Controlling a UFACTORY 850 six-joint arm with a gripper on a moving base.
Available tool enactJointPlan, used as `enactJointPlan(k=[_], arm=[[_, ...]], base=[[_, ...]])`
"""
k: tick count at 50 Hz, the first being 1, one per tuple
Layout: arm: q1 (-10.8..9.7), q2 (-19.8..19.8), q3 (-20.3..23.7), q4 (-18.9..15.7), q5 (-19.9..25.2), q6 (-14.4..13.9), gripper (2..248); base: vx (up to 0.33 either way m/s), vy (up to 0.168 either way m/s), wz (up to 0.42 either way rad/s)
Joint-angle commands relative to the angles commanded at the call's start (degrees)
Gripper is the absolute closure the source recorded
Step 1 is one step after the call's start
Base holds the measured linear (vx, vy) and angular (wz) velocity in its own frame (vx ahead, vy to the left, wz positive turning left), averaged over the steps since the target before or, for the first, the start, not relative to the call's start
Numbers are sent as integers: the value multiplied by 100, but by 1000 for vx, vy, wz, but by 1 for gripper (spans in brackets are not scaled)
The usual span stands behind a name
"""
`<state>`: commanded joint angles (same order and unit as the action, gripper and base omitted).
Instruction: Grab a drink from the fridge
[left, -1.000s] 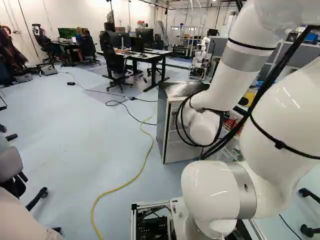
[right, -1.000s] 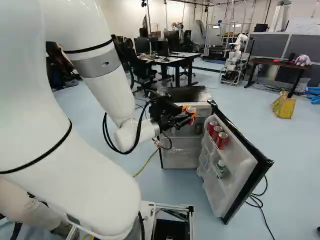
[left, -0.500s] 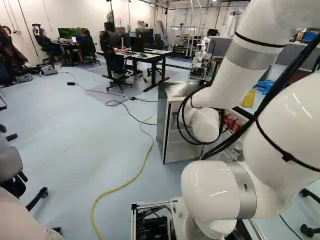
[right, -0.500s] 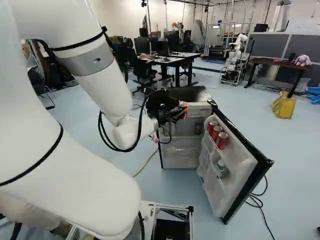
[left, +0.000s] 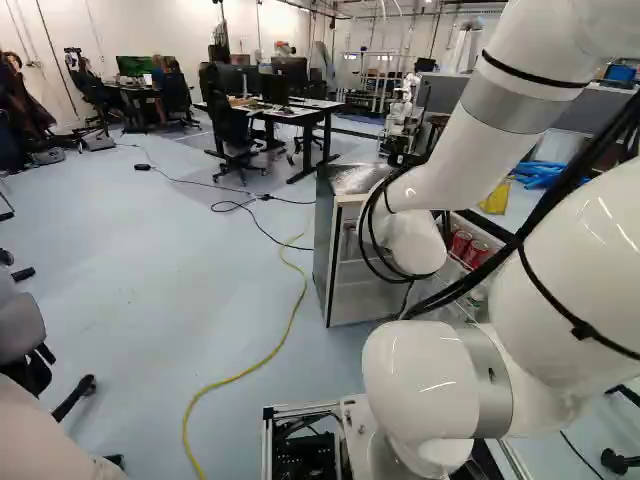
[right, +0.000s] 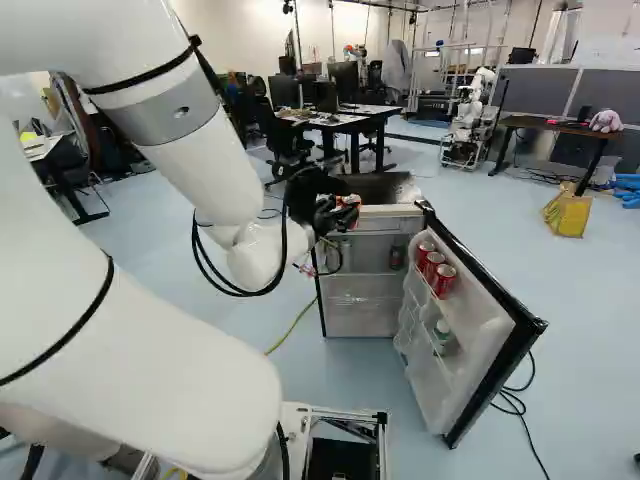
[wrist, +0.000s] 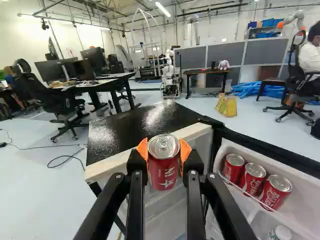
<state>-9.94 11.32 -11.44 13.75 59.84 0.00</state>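
On the pale floor (right: 590, 330) stands the fridge (right: 380, 187), open. Grasping a red can (wrist: 164, 172) upright, the gripper (right: 346, 211) is before the fridge's upper front edge, higher and farther left, can included, than a second ago.

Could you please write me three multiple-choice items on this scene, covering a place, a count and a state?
1. Where is the white-capped bottle?
A) on the floor
B) on the fridge's top
C) in the fridge door

2. How many red soda cans stand in that door?
A) three
B) two
C) five

3. How is the gripper?
A) open and empty
B) shut on a red soda can
C) shut on the bottle

1: C, it sits below the door's cans.
2: A, one row shows them all.
3: B, orange pads touch both its sides.
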Motion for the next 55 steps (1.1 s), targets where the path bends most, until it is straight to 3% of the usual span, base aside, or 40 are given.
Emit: enactJointPlan(k=[28,55], arm=[[-223,-133,-522,-1221,-645,0,167],[-436,-581,-1261,-2365,-1309,0,167]], base=[[0,0,0],[0,0,0]])
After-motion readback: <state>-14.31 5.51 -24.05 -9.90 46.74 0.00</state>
